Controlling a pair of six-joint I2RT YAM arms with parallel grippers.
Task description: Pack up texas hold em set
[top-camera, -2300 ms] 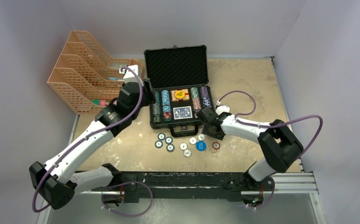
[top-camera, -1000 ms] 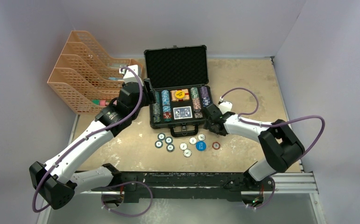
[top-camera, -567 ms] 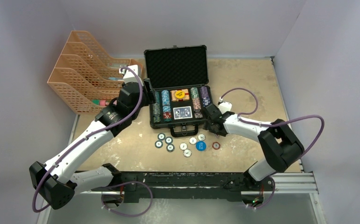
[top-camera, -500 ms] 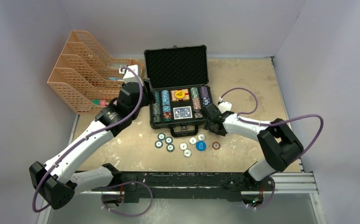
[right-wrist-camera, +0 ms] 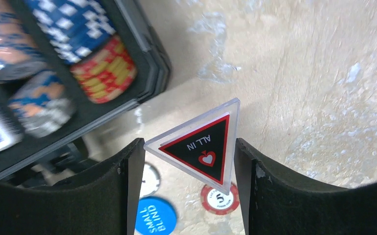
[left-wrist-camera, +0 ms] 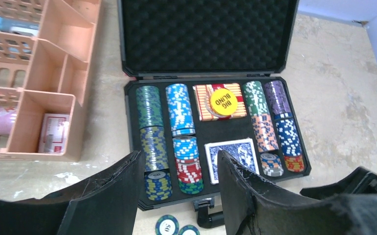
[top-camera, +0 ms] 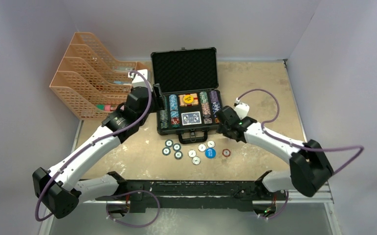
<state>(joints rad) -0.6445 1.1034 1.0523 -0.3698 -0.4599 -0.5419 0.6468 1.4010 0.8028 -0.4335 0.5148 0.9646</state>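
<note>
Bright, even light, soft shadows, chip stacks (right-wrist-camera: 34,110) blurred in right wrist view, other views sharp

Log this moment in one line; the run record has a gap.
left gripper: open, empty, beside case | right gripper: holding ALL IN marker | loose chips: on table | case: open

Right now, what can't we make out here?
- Top view: token not visible, under right gripper; values on loose chips too small.
- Right wrist: chip stacks in case motion-blurred.
- Left wrist: most loose chips behind left gripper, two cut by bottom edge.
</note>
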